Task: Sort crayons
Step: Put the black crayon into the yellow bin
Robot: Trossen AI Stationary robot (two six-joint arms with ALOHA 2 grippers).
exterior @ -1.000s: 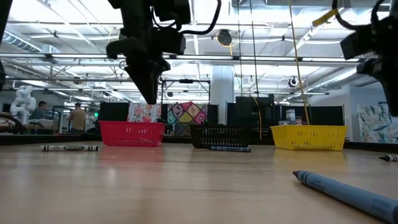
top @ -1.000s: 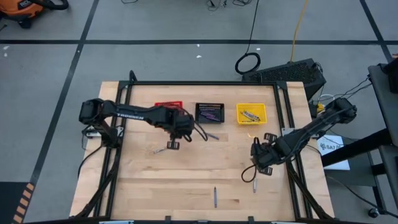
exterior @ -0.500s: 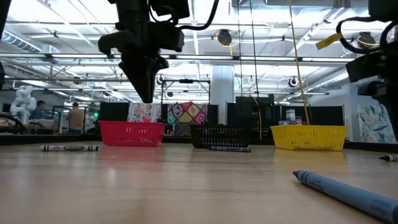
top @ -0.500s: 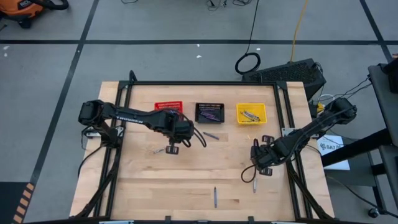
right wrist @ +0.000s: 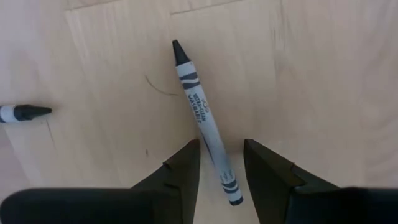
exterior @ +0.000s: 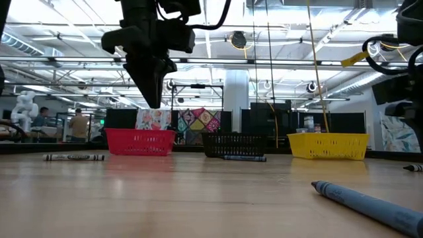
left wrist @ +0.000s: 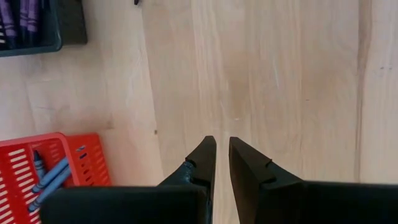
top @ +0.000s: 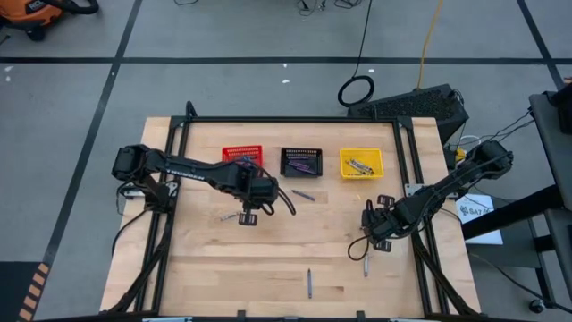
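Pale wood runs across the table [top: 268, 268], with a red basket [top: 242, 154], a black basket [top: 301, 161] and a yellow basket [top: 361, 163] lined along its far edge. Hovering in front of the red basket, the left gripper [top: 247, 215] has its fingers nearly pinched together around nothing. Over by the right edge, the right gripper [right wrist: 221, 163] hangs spread apart, straddling a grey crayon [right wrist: 203, 121] lying flat on the wood. Another crayon [top: 309, 282] lies near the front edge, well apart from both.
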